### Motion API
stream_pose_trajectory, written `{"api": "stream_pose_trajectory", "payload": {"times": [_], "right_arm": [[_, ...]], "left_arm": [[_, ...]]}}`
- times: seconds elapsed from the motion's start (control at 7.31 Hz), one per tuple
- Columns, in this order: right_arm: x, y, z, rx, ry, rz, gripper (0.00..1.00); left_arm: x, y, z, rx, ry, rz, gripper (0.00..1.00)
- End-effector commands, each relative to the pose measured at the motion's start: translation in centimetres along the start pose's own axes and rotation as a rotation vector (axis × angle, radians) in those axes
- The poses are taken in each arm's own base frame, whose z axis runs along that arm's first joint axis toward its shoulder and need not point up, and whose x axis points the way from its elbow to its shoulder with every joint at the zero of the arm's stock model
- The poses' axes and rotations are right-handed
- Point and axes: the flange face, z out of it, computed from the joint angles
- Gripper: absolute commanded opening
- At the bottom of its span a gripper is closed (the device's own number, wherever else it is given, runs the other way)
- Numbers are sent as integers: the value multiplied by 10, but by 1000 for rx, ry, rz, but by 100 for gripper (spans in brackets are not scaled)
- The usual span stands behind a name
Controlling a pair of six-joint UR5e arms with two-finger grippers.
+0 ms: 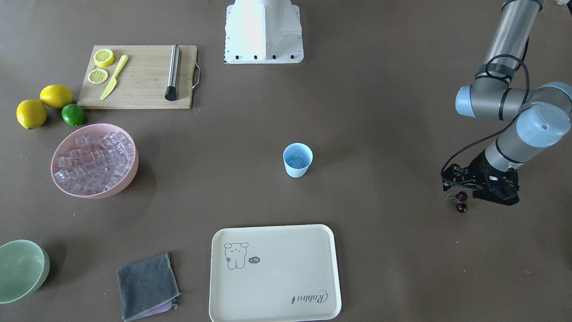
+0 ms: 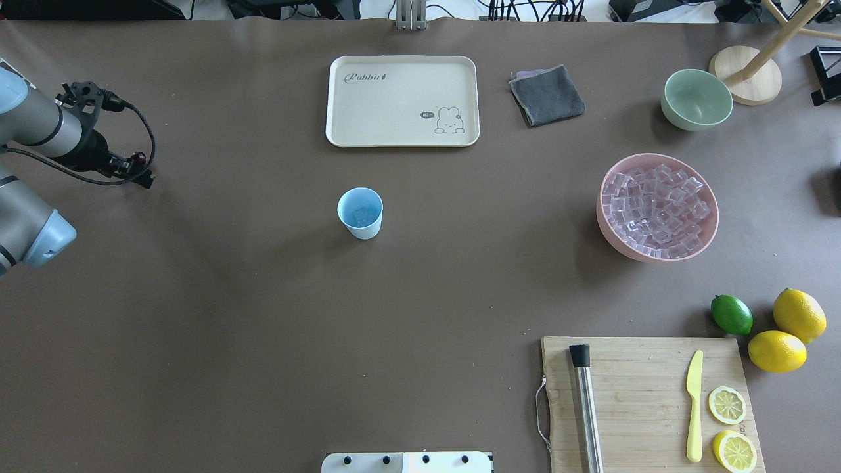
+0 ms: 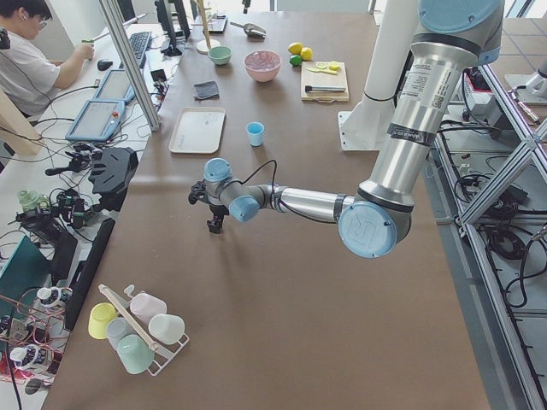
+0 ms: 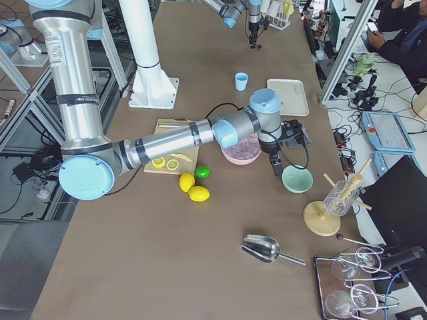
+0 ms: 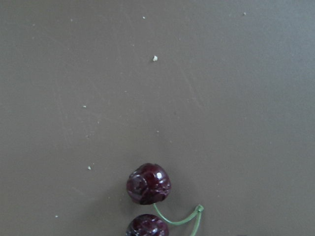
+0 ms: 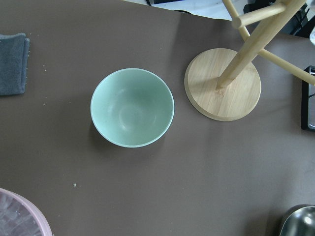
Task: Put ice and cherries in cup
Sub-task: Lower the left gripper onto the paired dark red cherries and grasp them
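Note:
The pale blue cup stands upright mid-table with some ice inside. Most of the ice fills a pink bowl. The cherries lie on the table at the robot's far left. My left gripper hangs low right beside them and looks open; its fingers do not show in the left wrist view. My right gripper shows only in the exterior right view, above the pale green bowl; it is open.
A cream tray and a grey cloth lie at the operators' side. A cutting board holds a knife, lemon slices and a muddler. Two lemons and a lime sit beside it. A wooden stand is next to the green bowl.

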Motion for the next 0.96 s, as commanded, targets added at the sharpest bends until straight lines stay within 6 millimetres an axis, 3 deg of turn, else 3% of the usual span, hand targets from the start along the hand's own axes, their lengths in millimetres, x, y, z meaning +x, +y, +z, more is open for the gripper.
{"api": "stream_pose_trajectory", "payload": {"times": [0.0,0.14,0.27,0.55,0.82], "right_arm": [[-2,-1,-3,5,-2,-2,100],[-3,-3,-3,8,-3,-4,100],[-2,0,-2,6,-1,-2,100],[-3,6,-6,12,-6,-8,100],[1,13,-3,3,-5,-1,100]], "left_arm": [[-3,1,2,-4,-3,-4,70],[-3,2,3,-6,-4,-10,55],[-3,2,3,-6,-4,-10,47],[-1,-1,0,1,1,-3,4],[10,-16,-22,42,19,6,0]]}}
